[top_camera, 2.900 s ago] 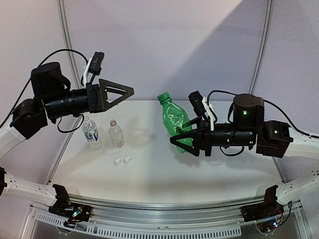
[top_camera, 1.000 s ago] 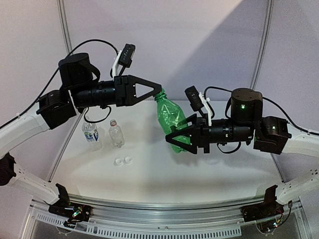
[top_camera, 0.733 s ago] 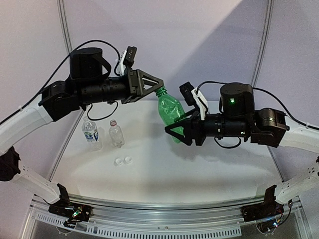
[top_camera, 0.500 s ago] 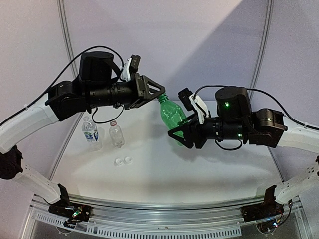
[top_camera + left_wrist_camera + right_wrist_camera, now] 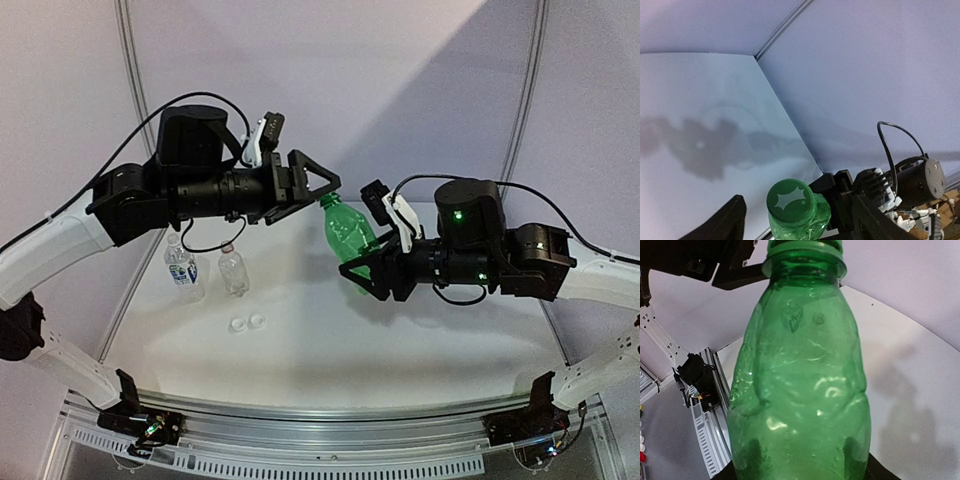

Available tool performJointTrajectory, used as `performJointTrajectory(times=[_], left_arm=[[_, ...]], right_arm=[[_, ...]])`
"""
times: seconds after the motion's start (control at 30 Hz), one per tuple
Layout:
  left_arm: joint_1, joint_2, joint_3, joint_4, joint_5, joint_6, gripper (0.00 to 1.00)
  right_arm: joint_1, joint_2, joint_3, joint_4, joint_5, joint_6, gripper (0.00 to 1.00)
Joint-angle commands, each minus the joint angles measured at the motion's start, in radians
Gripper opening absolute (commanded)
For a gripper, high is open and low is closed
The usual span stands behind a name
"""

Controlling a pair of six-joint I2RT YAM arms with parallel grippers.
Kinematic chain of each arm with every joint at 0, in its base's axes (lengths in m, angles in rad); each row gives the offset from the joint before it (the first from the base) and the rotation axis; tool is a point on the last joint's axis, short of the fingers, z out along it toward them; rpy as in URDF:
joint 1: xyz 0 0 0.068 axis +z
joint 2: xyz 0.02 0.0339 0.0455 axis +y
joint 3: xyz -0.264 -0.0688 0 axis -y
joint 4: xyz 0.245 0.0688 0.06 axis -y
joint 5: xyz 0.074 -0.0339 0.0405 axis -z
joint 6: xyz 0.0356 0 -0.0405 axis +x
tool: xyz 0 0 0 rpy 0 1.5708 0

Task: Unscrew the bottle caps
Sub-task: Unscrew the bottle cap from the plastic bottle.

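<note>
1. The small round green plastic screw cap (image 5: 790,200) sits on the neck of the green plastic bottle (image 5: 347,235). The bottle is held in the air above the white counter (image 5: 400,345), tilted with its cap end up and toward the left arm.
2. The bottle is judged to be empty, light and thin-walled, so its dented body is likely to buckle or twist under a hard squeeze. The cap is small and stiff, and is best taken squarely across its side wall so that the grip is not lost.
3. The right pincer (image 5: 362,278) is clamped on the bottle's lower body.
4. The left pincer (image 5: 320,190) is seen with its jaws apart, one finger on each side of the cap. No contact with the cap is shown.
5. At the counter's left, a clear plastic bottle with a blue-white label (image 5: 184,265) and a shorter clear unlabelled plastic bottle (image 5: 232,268) stand upright, near each other.
6. Two small white plastic caps (image 5: 247,322) lie side by side just in front of them, so those two bottles are judged done.
</note>
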Motion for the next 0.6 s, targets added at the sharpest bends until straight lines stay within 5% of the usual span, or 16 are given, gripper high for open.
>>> performJointTrajectory(times=[0.0, 0.27, 0.57], left_arm=[[-0.004, -0.062, -0.005, -0.022, -0.011, 0.057, 0.81], [0.004, -0.182, -0.08, 0.025, 0.013, 0.162, 0.98], [0.03, -0.262, -0.141, 0.082, 0.128, 0.297, 0.99]], right_arm=[[0.0, -0.037, -0.017, 0.034, 0.007, 0.004, 0.0], [-0.001, -0.062, -0.033, 0.052, -0.014, 0.01, 0.0], [-0.001, -0.123, -0.134, 0.205, -0.259, 0.034, 0.0]])
